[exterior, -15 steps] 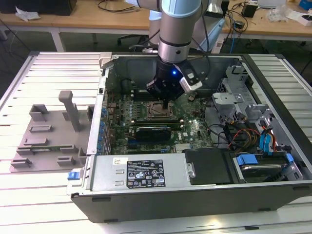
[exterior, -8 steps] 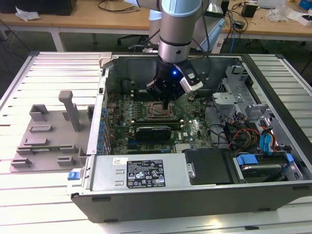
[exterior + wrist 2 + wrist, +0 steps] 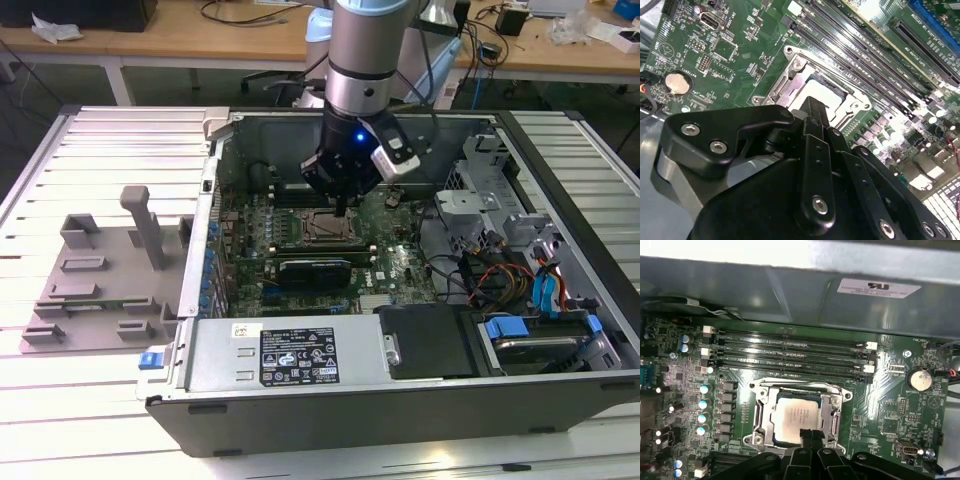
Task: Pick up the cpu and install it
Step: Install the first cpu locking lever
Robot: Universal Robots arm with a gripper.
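The cpu (image 3: 796,416) is sitting in the socket (image 3: 760,412) on the motherboard (image 3: 890,405), and the gripper (image 3: 811,436) is hanging just over its edge with fingers (image 3: 813,111) pressed together, gripping nothing. In the exterior view, the case (image 3: 300,395) is lying open on a slatted table (image 3: 110,130), the grey tray (image 3: 95,275) at its 9 o'clock and desks at 12.

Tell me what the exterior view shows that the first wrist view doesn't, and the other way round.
The exterior view alone shows the whole open computer case, the grey plastic tray with upright posts beside it on the exterior view's left, and the robot arm reaching into the case. The first wrist view alone gives a close look at the silver chip lying in its metal socket frame, and the memory slots beyond it. Both share the green circuit board and the tool just above the socket.
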